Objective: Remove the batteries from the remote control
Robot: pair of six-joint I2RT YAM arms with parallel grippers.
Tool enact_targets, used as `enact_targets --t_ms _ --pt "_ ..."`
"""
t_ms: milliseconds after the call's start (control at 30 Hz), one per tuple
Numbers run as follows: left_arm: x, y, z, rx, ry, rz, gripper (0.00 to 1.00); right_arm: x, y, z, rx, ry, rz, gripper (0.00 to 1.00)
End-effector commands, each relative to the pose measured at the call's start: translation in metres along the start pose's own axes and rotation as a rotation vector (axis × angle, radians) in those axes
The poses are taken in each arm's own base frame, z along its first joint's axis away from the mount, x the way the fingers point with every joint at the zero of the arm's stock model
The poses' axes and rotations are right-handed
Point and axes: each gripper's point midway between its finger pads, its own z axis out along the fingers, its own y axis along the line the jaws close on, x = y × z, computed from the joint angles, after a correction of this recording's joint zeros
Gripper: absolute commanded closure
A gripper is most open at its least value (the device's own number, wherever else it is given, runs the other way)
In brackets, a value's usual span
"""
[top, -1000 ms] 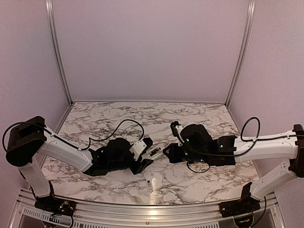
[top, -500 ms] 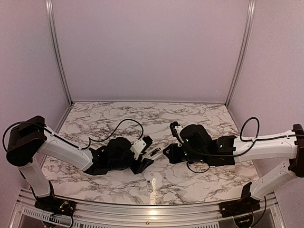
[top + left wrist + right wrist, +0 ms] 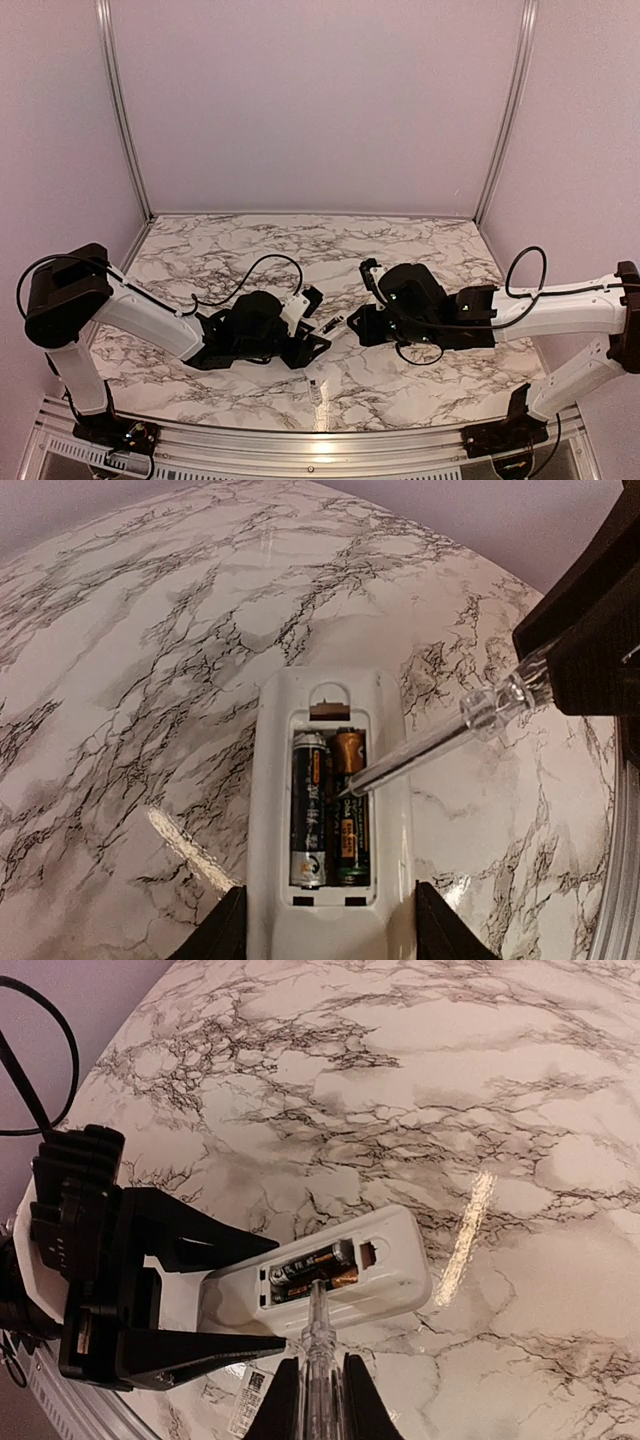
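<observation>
A white marble-patterned table top with dark veins (image 3: pixel 250 240) (image 3: pixel 150 630) (image 3: pixel 500 1060) lies under everything. Two white-and-black jointed arms reach in low over it from opposite sides and meet at the slim white rectangular plastic remote control (image 3: pixel 325 325) (image 3: pixel 270 810) (image 3: pixel 395 1260), which sits roughly in the middle of the table.

The black left gripper (image 3: pixel 305 345) (image 3: pixel 330 930) (image 3: pixel 230 1295) is at the remote control's near end, one finger pressed on each long edge, so it is clamped on the body. The remote control is back-side up with the battery recess uncovered. Whether its far end rests on the marble or hangs just above it cannot be told.

The black right gripper (image 3: pixel 358 325) (image 3: pixel 318 1405) is to the right of the remote control, its fingers closed together on a thin clear plastic rod (image 3: pixel 430 742) (image 3: pixel 318 1330). The rod slants down into the recess, and its tip touches there beside the seam between the two cells.

The batteries (image 3: pixel 308 810) (image 3: pixel 315 1265), two small dark cylinders, one with a copper-coloured end, lie side by side inside the remote control's recess, both seated.

A small pale printed strip (image 3: pixel 316 390) (image 3: pixel 248 1400) lies flat on the table, apart from the remote control on the side toward the arm bases.
</observation>
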Motion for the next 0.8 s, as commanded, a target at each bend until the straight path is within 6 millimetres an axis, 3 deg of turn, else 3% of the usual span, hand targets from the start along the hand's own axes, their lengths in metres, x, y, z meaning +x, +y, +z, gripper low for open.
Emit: enact_targets --t_ms 0,767 --pt "-0.064 -0.033 -0.003 0.134 -0.193 -0.051 1.0 0.008 -0.01 0.002 0.038 0.026 -0.006 1.0" --pt "-0.053 -0.013 0.016 0.038 -0.19 -0.145 1.0 0.004 -0.003 -0.001 0.015 0.035 -0.017 1.0"
